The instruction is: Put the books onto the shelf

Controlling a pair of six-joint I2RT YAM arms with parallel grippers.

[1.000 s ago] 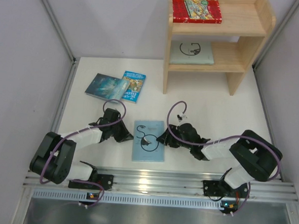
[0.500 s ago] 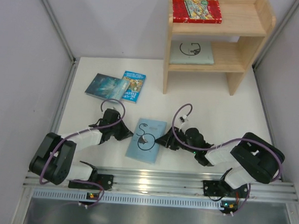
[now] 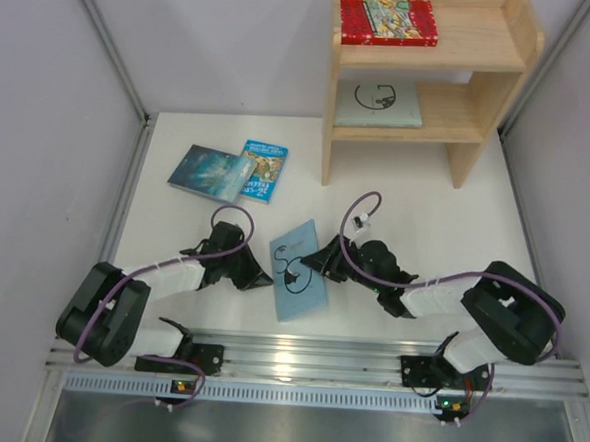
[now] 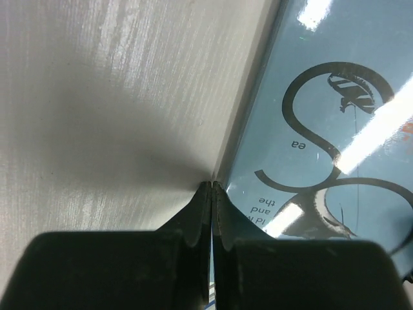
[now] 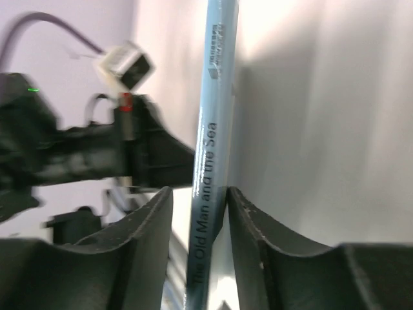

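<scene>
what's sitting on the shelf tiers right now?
On the shelf, the top tier holds the red book, lying flat. The lower tier holds one pale blue-green book, also flat. The top tier does not cover the back of the lower tier, so anything there can be seen.

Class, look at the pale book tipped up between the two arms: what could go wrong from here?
1. The pale blue-green paperback with the black circular mark is tilted up; the right arm's fingers only straddle its spine, with a gap on one side, so it may slip and flop flat.
2. The left arm's shut fingers touch its opposite edge with their tips alone; it could slide off.
</scene>
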